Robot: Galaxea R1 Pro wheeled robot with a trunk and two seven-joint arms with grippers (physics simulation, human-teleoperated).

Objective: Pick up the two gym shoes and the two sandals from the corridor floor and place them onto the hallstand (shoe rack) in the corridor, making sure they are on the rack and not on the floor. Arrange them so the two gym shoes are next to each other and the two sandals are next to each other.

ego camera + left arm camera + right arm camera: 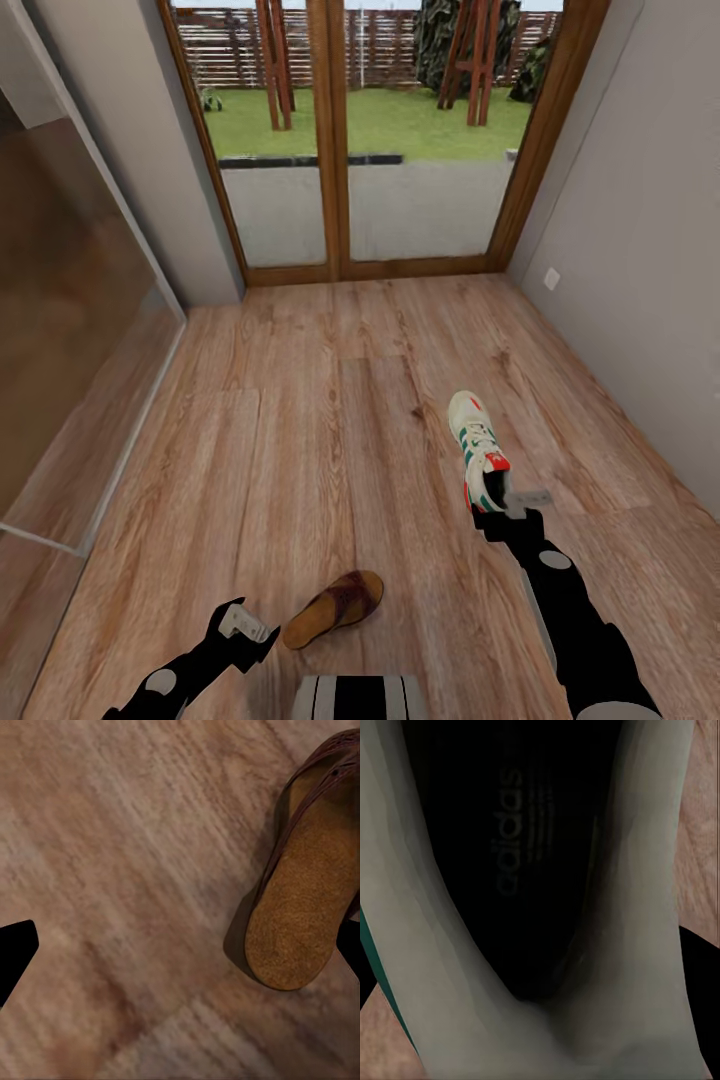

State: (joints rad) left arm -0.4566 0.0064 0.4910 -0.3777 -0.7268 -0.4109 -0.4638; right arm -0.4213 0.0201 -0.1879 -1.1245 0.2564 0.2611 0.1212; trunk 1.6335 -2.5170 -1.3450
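Observation:
A white gym shoe (476, 440) with green stripes and a red heel hangs toe-away over the corridor floor (330, 420). My right gripper (497, 508) is shut on its heel. In the right wrist view the shoe's dark insole (521, 855) and pale lining lie close up between the fingers. A brown sandal (335, 607) with a tan insole lies flat on the floor at the near centre. My left gripper (246, 630) is open just left of it. In the left wrist view the sandal's heel end (307, 907) lies beside one fingertip (15, 952). The hallstand is out of view.
Wood-framed glass doors (345, 140) close the far end of the corridor. Grey walls run along both sides, with a glossy brown panel (60, 300) at the left and a socket (551, 279) on the right wall. My base (360, 697) shows at the bottom edge.

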